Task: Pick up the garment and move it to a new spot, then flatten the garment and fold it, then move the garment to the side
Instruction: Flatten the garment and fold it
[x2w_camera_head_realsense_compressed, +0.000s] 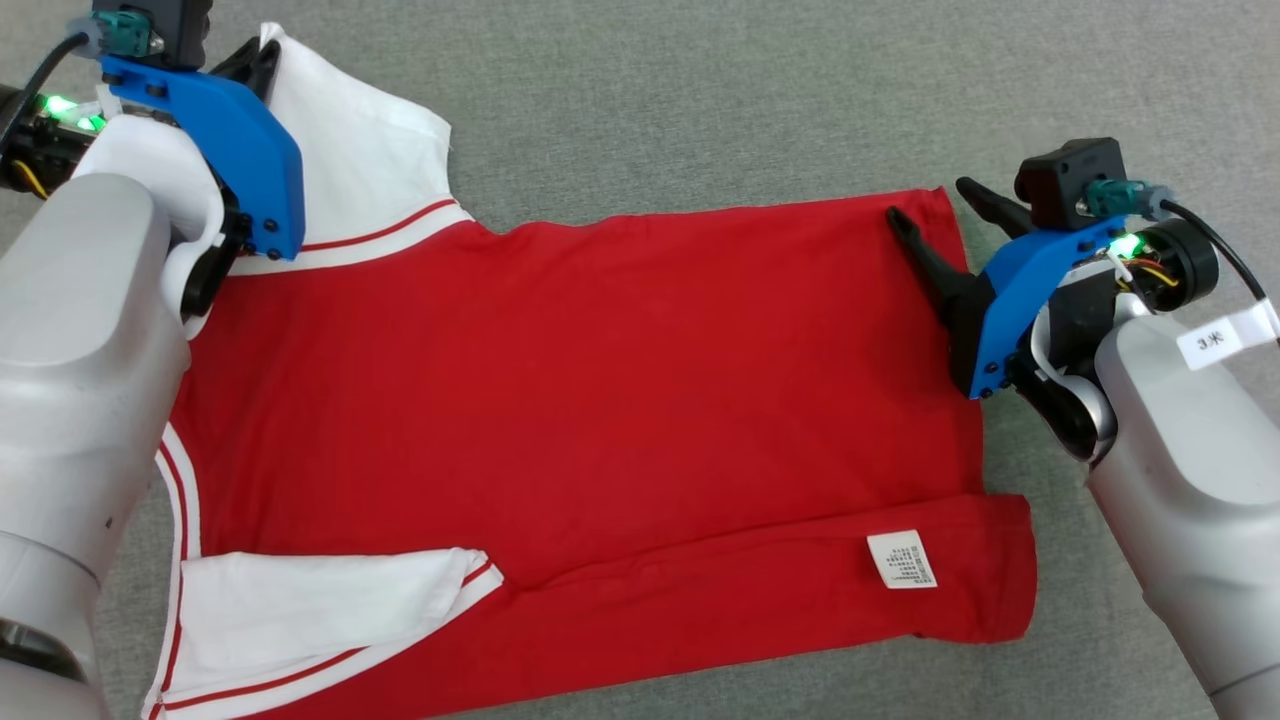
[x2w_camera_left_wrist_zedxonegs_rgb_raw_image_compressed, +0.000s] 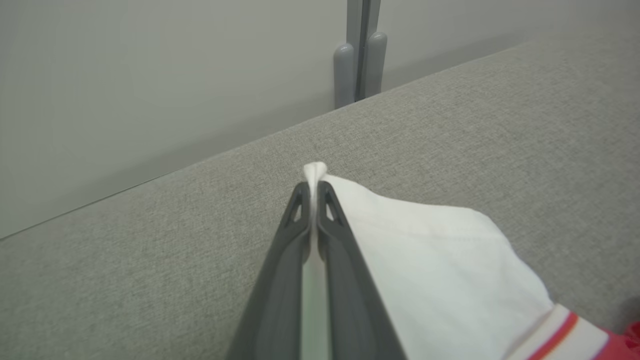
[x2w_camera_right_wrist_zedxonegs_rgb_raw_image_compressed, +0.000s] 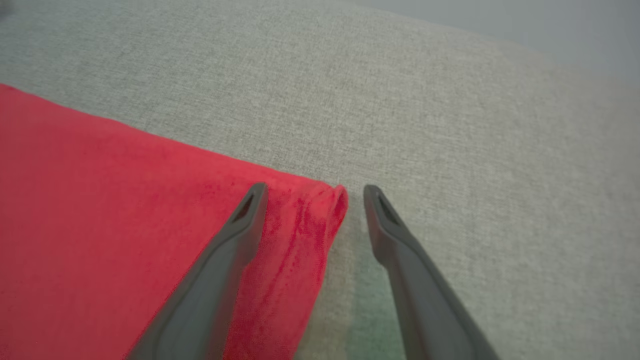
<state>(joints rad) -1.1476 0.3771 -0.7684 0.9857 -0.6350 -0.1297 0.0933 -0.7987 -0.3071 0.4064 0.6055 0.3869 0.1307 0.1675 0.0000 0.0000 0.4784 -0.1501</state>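
left gripper (x2w_camera_left_wrist_zedxonegs_rgb_raw_image_compressed: 313, 187): fingers pressed tight together on the tip of the far sleeve (x2w_camera_left_wrist_zedxonegs_rgb_raw_image_compressed: 425, 250); a nub of white cloth pokes out past the tips.
far sleeve: white, red stripe at the seam, spread out at the upper left of the head view.
near sleeve (x2w_camera_head_realsense_compressed: 330, 600): white, folded in over the red body at lower left, lying flat.
garment (x2w_camera_head_realsense_compressed: 600, 380): red t-shirt with white sleeves, laid sideways on the grey cloth surface (x2w_camera_head_realsense_compressed: 700, 100), neck end left, hem right; the near side edge is turned over in a long strip.
handling: judged light, soft and limp. it will sag from any pinch. the knit looks grippy rather than slick, so dragging may wrinkle it. not fragile.
where to hold: corners and seamed edges, such as the sleeve tip and hem corner, where the cloth is doubled. two matched points should let the fold fall straight.
care label (x2w_camera_head_realsense_compressed: 902, 559): white, on the turned-over strip near the hem; rows of small print, too small to read.
right gripper (x2w_camera_head_realsense_compressed: 928, 202): jaws wide, one finger over the red cloth, the other over the grey surface, straddling the far hem corner (x2w_camera_right_wrist_zedxonegs_rgb_raw_image_compressed: 330, 200); nothing held.
arm tag (x2w_camera_head_realsense_compressed: 1212, 340): white slip on the right arm's cable; looks like "3" and one character, not sure.
brands: none seen.
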